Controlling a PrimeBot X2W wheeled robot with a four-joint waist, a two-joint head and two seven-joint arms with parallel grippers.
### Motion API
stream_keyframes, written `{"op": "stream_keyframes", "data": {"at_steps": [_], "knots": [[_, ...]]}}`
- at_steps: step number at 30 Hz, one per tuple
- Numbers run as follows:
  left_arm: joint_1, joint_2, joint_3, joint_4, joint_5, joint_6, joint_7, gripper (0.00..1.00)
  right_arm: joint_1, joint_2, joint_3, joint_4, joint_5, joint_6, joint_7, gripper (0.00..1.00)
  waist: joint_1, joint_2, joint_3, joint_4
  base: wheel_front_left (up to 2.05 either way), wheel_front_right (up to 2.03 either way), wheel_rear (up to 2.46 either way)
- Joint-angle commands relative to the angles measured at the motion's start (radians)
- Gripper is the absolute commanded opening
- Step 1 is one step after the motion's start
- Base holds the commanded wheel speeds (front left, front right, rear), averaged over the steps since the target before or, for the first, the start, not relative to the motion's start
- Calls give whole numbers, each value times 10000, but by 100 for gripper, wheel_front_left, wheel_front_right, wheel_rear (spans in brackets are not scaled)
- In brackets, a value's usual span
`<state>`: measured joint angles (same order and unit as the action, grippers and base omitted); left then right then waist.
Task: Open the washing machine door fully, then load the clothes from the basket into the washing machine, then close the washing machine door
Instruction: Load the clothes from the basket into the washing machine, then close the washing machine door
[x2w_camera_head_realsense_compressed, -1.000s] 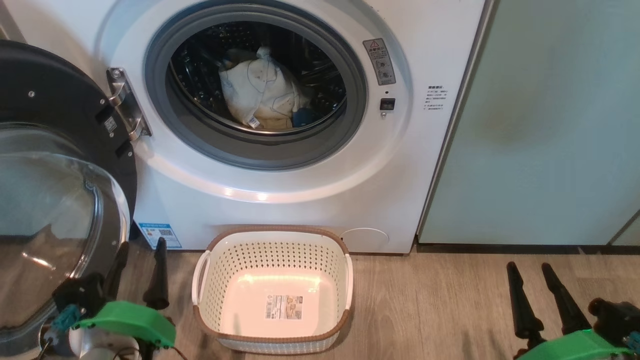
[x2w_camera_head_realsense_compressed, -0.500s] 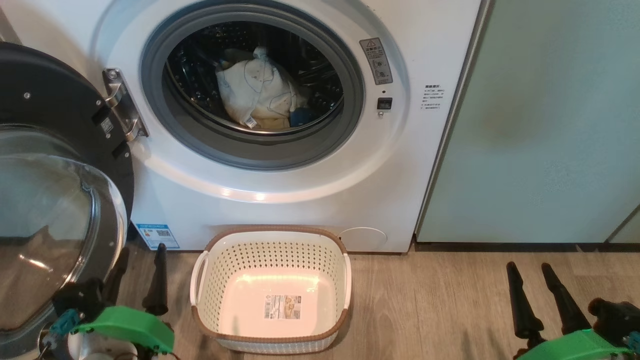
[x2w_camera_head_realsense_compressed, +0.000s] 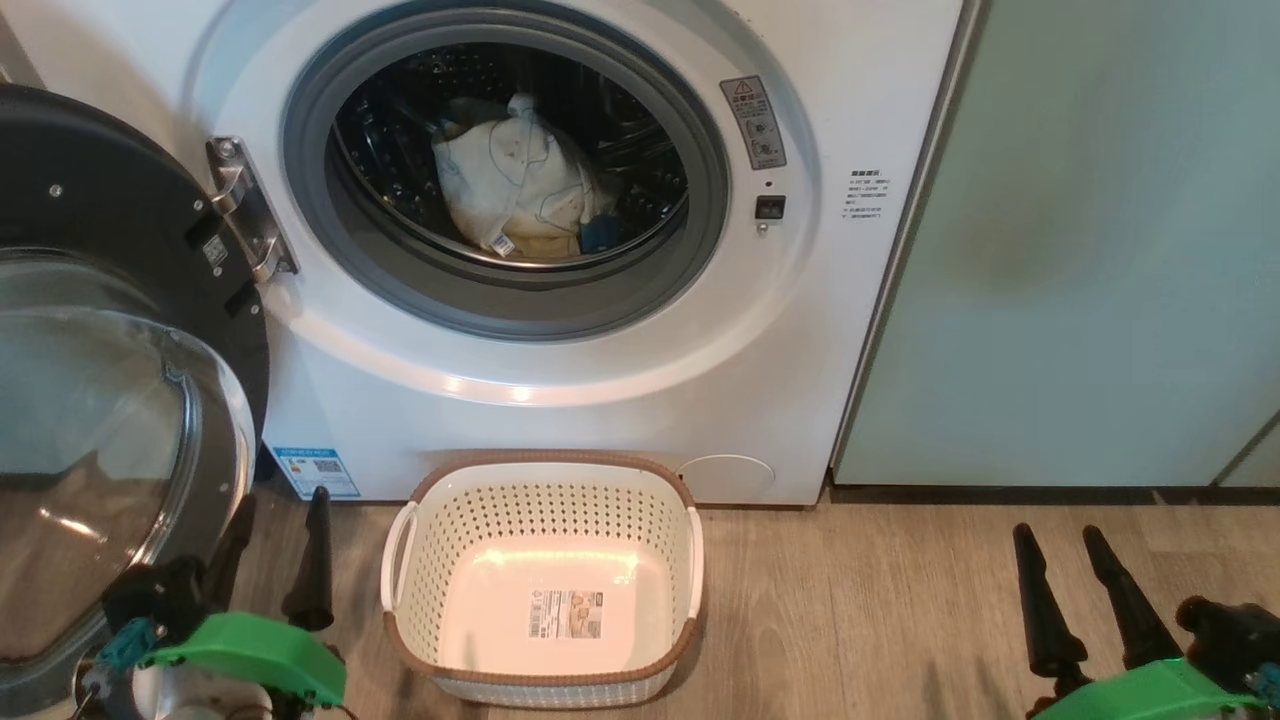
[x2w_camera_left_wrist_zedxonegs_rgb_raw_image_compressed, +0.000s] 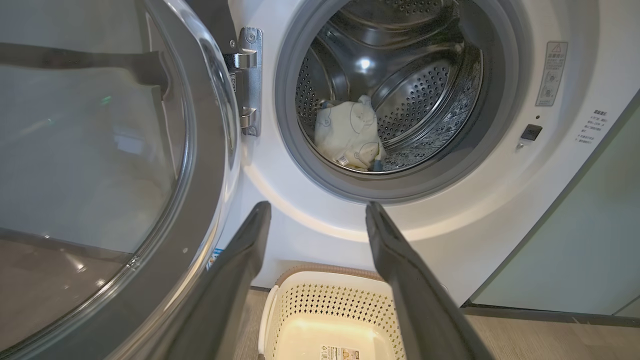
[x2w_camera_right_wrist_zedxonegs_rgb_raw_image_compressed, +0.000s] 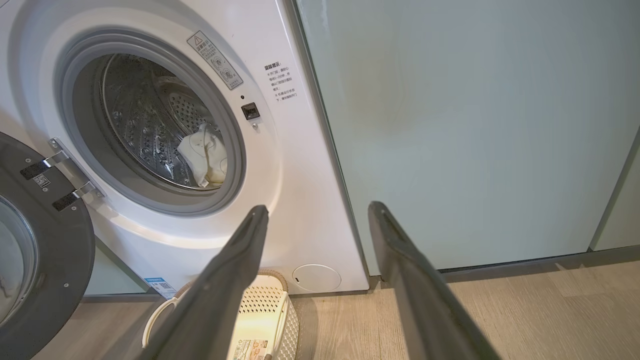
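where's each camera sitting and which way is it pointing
Head: on the robot's head, looking forward and down at the washer, the empty basket and the open door; both jaws open at the lower corners.
Left wrist: low beside the door, aimed into the drum at the clothes; own open jaws at the bottom.
Right wrist: further right, facing washer and cabinet; own open jaws.
Shared: all three show the clothes in the drum.
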<state>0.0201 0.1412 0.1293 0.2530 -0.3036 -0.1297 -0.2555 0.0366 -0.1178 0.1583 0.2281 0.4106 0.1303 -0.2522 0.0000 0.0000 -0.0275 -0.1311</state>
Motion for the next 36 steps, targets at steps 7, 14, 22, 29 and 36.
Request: {"op": "stream_keyframes", "data": {"at_steps": [7, 14, 22, 29, 36], "knots": [[-468, 263, 429, -321, -30, -9, -63, 100, -262, -58, 112, -309, -24, 4, -96, 100, 0, 0, 27, 34, 0, 0, 0], [-511, 214, 518, -252, -54, -10, -63, 100, -267, -55, 125, -300, -16, 4, -96, 100, 0, 0, 39, 46, 0, 0, 0], [-537, 192, 557, -192, -17, -10, -63, 100, -266, -57, 138, -279, 0, 4, -96, 100, 0, 0, 43, 50, -23, 23, 0], [-570, 187, 573, -112, -49, -10, -63, 100, -270, -69, 143, -259, 2, 4, -96, 100, 0, 0, 41, 57, -108, 108, 0], [-578, 186, 585, -51, -73, -10, -63, 100, -244, -89, 166, -249, -11, 4, -96, 100, 0, 0, 15, 61, -194, 194, 0]]}}
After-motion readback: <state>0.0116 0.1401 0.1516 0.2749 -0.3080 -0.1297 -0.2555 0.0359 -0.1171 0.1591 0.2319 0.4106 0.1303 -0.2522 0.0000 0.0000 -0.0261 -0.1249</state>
